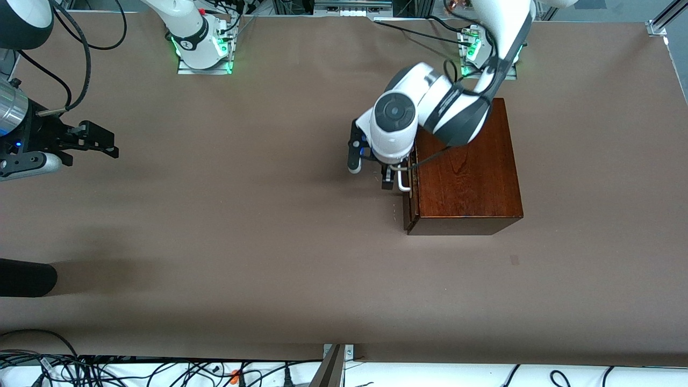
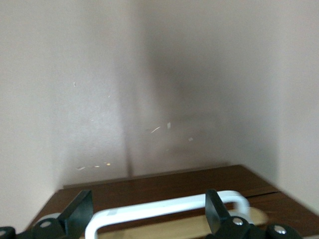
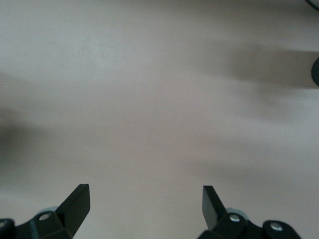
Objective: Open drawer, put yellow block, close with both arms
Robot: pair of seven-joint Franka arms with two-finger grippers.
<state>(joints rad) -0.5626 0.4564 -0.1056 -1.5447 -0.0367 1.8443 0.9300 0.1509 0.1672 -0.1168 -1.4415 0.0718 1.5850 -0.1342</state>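
The dark reddish-brown wooden box (image 1: 467,166) stands toward the left arm's end of the table. The drawer (image 1: 410,201) has its dark front facing the right arm's end, with the white U-shaped handle (image 1: 403,180) on it. A thin pale strip of wood shows at the front's edge. My left gripper (image 1: 394,177) is above the handle. In the left wrist view the gripper (image 2: 148,211) is open above the handle (image 2: 164,209), with dark drawer wood (image 2: 164,186) past it. My right gripper (image 1: 110,142) waits, open and empty, over bare table (image 3: 145,206). The yellow block is out of view.
A black rounded object (image 1: 24,278) pokes over the table at the right arm's end, nearer the front camera. Cables (image 1: 161,371) lie along the front edge. The brown table surface (image 1: 258,215) stretches between the two grippers.
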